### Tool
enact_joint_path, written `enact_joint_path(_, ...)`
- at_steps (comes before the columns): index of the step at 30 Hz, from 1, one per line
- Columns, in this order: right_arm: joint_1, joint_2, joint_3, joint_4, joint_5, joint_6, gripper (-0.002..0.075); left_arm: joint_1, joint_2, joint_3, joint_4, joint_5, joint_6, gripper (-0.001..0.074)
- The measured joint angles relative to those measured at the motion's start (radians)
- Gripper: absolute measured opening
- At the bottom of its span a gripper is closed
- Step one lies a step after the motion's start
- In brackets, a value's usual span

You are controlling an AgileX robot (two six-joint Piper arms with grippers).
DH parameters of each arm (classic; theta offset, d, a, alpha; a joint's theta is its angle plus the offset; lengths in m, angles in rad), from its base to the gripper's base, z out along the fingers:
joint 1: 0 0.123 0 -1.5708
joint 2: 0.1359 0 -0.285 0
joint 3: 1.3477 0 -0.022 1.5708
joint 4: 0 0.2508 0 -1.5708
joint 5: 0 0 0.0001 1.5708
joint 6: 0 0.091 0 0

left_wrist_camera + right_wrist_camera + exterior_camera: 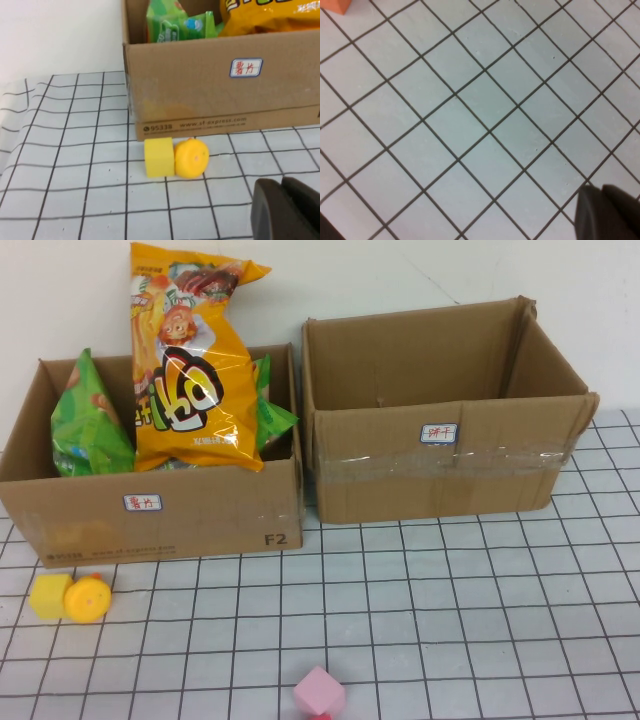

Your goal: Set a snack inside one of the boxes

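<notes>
A large orange snack bag (190, 360) stands upright in the left cardboard box (150, 515), sticking out above its rim, with green snack bags (90, 425) beside it. The right cardboard box (440, 465) looks empty. The left wrist view shows the left box (220, 95), the orange bag (270, 15) and a green bag (175, 25). My left gripper (281, 186) is shut and empty, well above the mat in front of the left box. My right gripper (601, 193) is shut and empty above the bare grid mat. Neither gripper shows in the high view.
A yellow cube (50, 595) and a yellow round block (88, 598) lie in front of the left box, also in the left wrist view (159, 157). A pink cube (318, 692) sits at the front edge. An orange block corner (335, 4) shows in the right wrist view.
</notes>
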State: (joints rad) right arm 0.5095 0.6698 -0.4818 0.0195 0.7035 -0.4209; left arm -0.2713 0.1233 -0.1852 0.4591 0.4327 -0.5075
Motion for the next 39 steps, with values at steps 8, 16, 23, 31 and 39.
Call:
enact_joint_path(8,0.0,0.0,0.0,0.0,0.0,0.0,0.0,0.136,-0.097,0.138,-0.152,-0.088,0.175,-0.0001)
enact_joint_path(16,0.0,0.0,0.0,0.001,0.0,0.0,0.0,0.185,-0.101,0.208,-0.286,-0.111,0.234,-0.0001)
enact_joint_path(23,0.0,0.0,0.0,0.001,0.0,0.0,0.0,0.187,-0.106,0.208,-0.324,-0.105,0.309,-0.0001)
enact_joint_path(31,0.0,0.0,0.0,0.001,0.0,0.0,0.0,0.187,-0.133,0.206,-0.459,-0.1,0.412,-0.0001)
enact_joint_path(39,0.0,0.0,0.0,0.001,0.0,0.0,0.0,0.187,-0.133,0.206,-0.488,-0.1,0.513,-0.0001)
